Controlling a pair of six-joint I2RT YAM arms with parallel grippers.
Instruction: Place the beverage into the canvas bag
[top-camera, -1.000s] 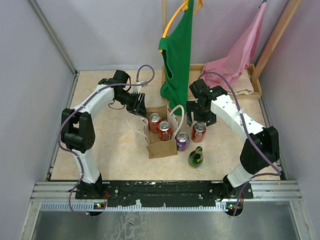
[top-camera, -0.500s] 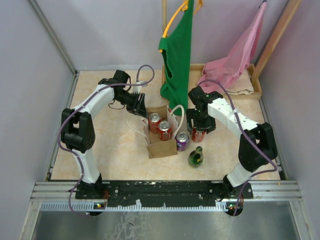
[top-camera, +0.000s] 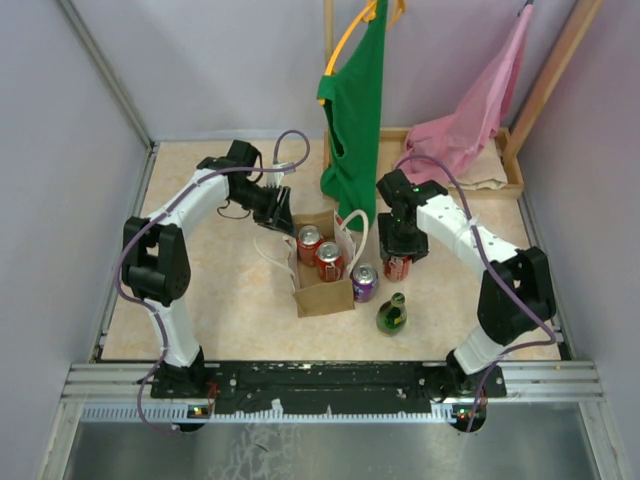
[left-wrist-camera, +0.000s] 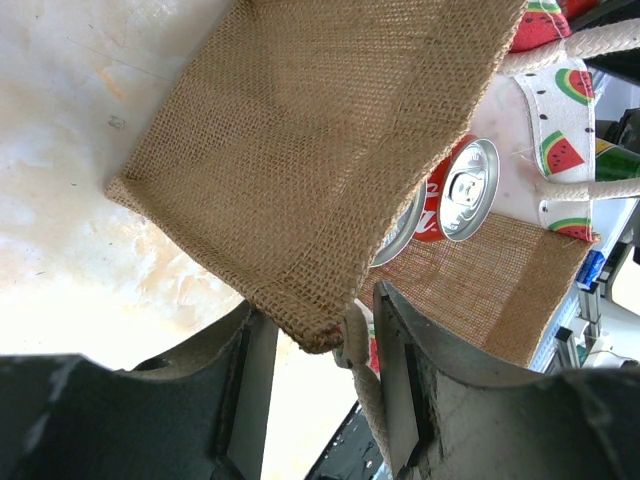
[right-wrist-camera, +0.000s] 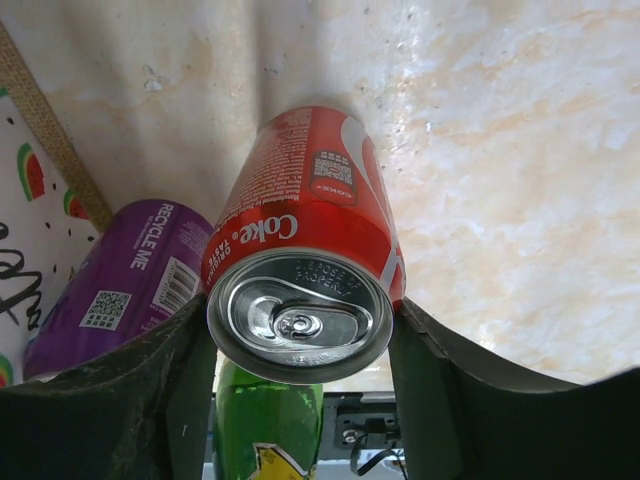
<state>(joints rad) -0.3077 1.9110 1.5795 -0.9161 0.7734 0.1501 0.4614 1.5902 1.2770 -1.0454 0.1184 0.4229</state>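
The canvas bag (top-camera: 323, 291) stands open mid-table with two red cans (top-camera: 318, 251) inside; its burlap side (left-wrist-camera: 300, 150) fills the left wrist view. My left gripper (top-camera: 279, 206) (left-wrist-camera: 316, 322) is open at the bag's far-left corner, with the corner and a white rope handle (left-wrist-camera: 362, 385) between its fingers. A red Coke can (top-camera: 397, 267) (right-wrist-camera: 305, 230) stands upright on the table right of the bag. My right gripper (top-camera: 400, 243) (right-wrist-camera: 300, 312) is down over it, with a finger against each side. A purple can (top-camera: 364, 283) and a green bottle (top-camera: 391, 315) stand nearby.
A green garment (top-camera: 355, 120) hangs just behind the bag. A pink cloth (top-camera: 470, 120) drapes over a wooden tray (top-camera: 512, 170) at the back right. Grey walls enclose the table on three sides.
My right gripper has come down over the red Coke can, so it now covers most of the can from above. The left arm and bag have not moved.
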